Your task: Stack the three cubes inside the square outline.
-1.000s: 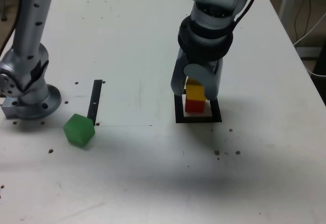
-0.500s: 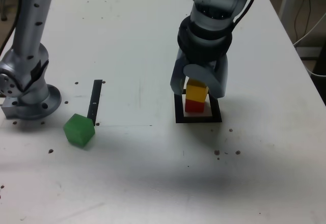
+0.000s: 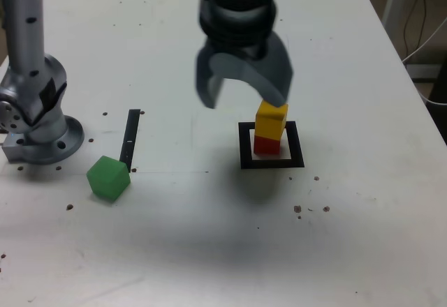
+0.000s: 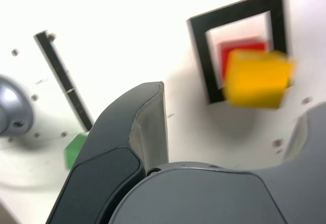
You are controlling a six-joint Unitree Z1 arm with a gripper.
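In the centre right of the exterior view, the yellow cube sits on the red cube, both inside the square outline on the counter. Just above and to the upper left of that pair hangs the tool, jaws spread wide with nothing between them. The green cube lies alone in the lower left of the frame, well apart from the stack, beside the lower end of a narrow black strip. Judging from this layout, the next reach runs from the tool down and leftward across the frame to the green cube, which rests turned at an angle to the strip.
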